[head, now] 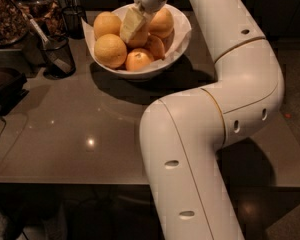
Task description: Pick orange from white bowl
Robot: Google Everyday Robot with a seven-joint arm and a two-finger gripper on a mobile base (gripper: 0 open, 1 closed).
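Observation:
The white bowl [177, 44] stands at the far middle of the brown table. It holds several large pale oranges: one at the back left [106, 23], one at the front left [110, 50] and one at the back right [162, 20]. Two smaller reddish-orange fruits [139, 60] lie at the front. My gripper [132, 26] reaches down into the bowl from above. It sits on the middle of the pile, over a partly hidden orange [140, 38], between the left oranges and the back right one.
A black mesh cup [57, 54] with a utensil stands left of the bowl. A container of brown bits [7, 14] is at the far left. A dark object [5, 86] lies at the left edge. My white arm [190, 149] crosses the table's right half.

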